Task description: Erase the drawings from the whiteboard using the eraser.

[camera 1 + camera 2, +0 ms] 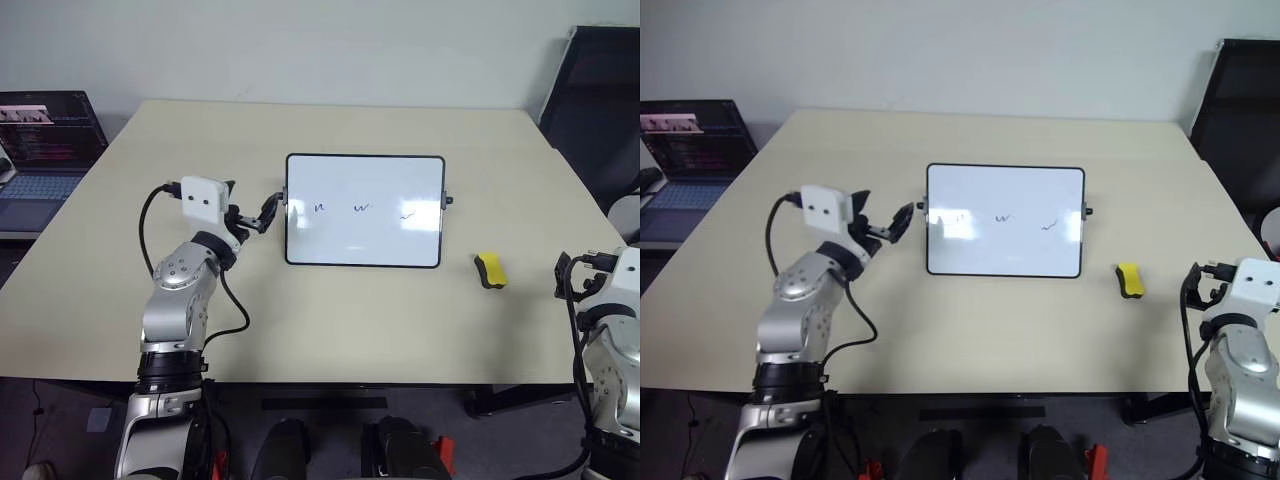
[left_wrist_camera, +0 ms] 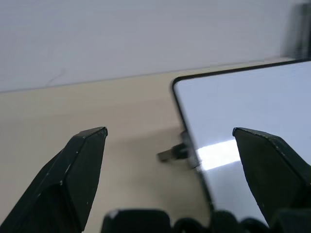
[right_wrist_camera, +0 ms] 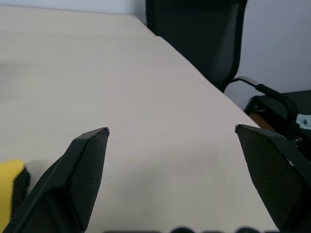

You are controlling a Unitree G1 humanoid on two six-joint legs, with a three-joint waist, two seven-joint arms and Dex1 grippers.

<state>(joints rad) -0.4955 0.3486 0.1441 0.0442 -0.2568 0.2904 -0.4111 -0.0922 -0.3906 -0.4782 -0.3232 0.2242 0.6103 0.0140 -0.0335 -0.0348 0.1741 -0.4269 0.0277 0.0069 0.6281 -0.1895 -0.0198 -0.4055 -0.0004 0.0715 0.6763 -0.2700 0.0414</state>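
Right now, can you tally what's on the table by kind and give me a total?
whiteboard: 1
drawings on the board: 3
eraser: 1
Total: 5, counting each drawing; 2 loose things on the table.

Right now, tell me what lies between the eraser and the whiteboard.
Bare table in the left eye view; nothing lies between the eraser and the whiteboard.
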